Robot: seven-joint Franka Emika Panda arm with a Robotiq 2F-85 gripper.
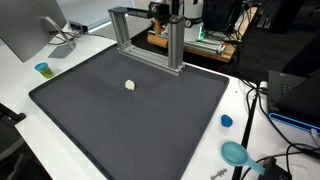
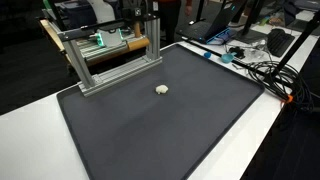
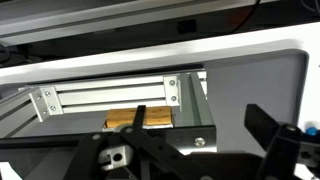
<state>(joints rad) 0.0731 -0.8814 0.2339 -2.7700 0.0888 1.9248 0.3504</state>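
Dark mat [image 1: 150, 130], white lump [image 1: 130, 85]; pincer [image 3: 195, 150] gapes by frame [image 3: 110, 98]; teal scoop [image 1: 233, 152] aside.

1. the white lump [image 1: 130, 85] is too small to identify in both exterior views.
2. the arm [image 1: 163, 9] is cut off by the top edge.
3. in the wrist view, the gripper [image 3: 190, 165] is dark, blurred and cut by the bottom edge.
4. the metal frame [image 3: 110, 98] partly hides a brown block [image 3: 140, 118].
5. the monitor [image 1: 25, 30] runs off the picture.
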